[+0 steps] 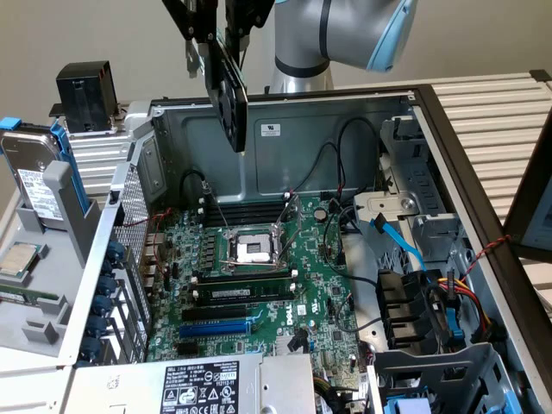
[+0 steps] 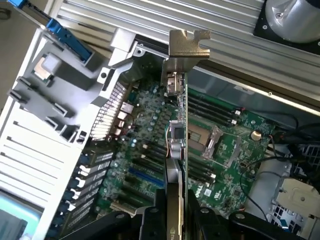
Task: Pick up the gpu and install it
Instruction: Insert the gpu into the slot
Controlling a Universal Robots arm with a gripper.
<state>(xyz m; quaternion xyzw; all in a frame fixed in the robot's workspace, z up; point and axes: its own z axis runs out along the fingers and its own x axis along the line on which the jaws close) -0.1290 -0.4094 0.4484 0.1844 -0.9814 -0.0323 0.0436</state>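
The gpu [image 1: 227,90] hangs edge-on above the open computer case, its black cooler shroud facing the exterior view's left. My gripper [image 1: 214,34] is shut on its upper end, high over the back wall of the case. In the wrist view the gpu [image 2: 176,135] runs away from my gripper [image 2: 175,216], with its silver end bracket [image 2: 187,47] at the far end. The card is well above the green motherboard [image 1: 293,302] and touches nothing. A blue expansion slot [image 1: 216,328] lies on the board's near part.
Black memory sticks [image 1: 246,280] sit in slots near the open CPU socket [image 1: 256,248]. Cables [image 1: 405,250] and drive bays crowd the exterior view's right side of the case. A power supply [image 1: 198,384] is at the front. A hard drive [image 1: 34,181] stands in a grey holder on the left.
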